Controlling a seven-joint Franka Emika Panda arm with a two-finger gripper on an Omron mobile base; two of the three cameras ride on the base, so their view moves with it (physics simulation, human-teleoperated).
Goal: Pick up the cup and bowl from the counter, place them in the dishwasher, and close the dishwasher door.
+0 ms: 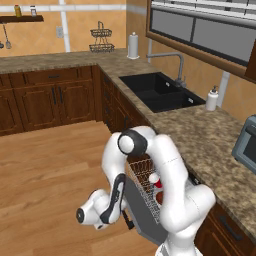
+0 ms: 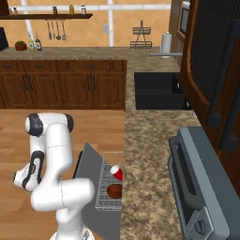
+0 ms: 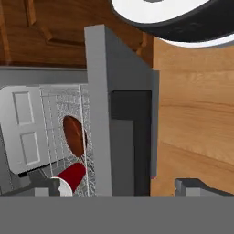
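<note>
The cup lies on its side in the white wire rack of the dishwasher, its long axis slanted and its white rim turned away from the desk. The bowl sits just beside it in the same rack; from the hand camera it looks tipped on edge. The dishwasher door hangs partly open, slanting out over the wooden floor. The gripper is low by the door, spread wide and holding nothing.

Glossy white arm, dark rounded joints
</note>
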